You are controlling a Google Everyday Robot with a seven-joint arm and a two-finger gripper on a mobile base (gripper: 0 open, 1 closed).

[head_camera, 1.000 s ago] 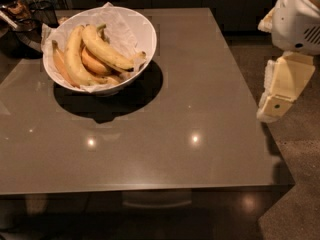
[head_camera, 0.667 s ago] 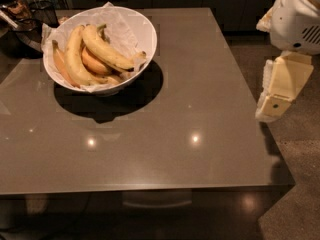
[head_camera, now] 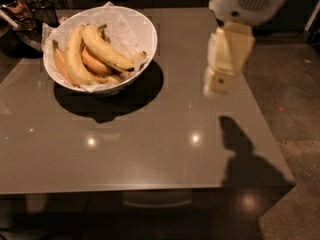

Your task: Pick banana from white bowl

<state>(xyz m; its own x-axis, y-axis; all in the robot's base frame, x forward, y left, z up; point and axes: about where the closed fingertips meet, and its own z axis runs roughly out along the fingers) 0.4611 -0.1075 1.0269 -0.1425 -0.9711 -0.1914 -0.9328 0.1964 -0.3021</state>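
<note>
The white bowl (head_camera: 145,31) stands at the table's back left, lined with crinkled white paper. The banana (head_camera: 106,49) lies on top across the bowl, long and gently curved, its dark tip toward the right rim. A more curved yellow banana (head_camera: 74,59) lies to its left, and shorter orange-tinted ones (head_camera: 95,64) sit under it. My gripper (head_camera: 220,81) hangs above the table's right half, well to the right of the bowl and apart from it, pointing down.
The grey-brown table (head_camera: 150,144) has its right edge near the gripper's shadow (head_camera: 240,149). Dark clutter (head_camera: 25,14) sits beyond the back left corner. The floor (head_camera: 290,99) lies to the right.
My arm has swung left from beyond the table's right edge to above the table, closer to the bowl. The bananas have not moved.
</note>
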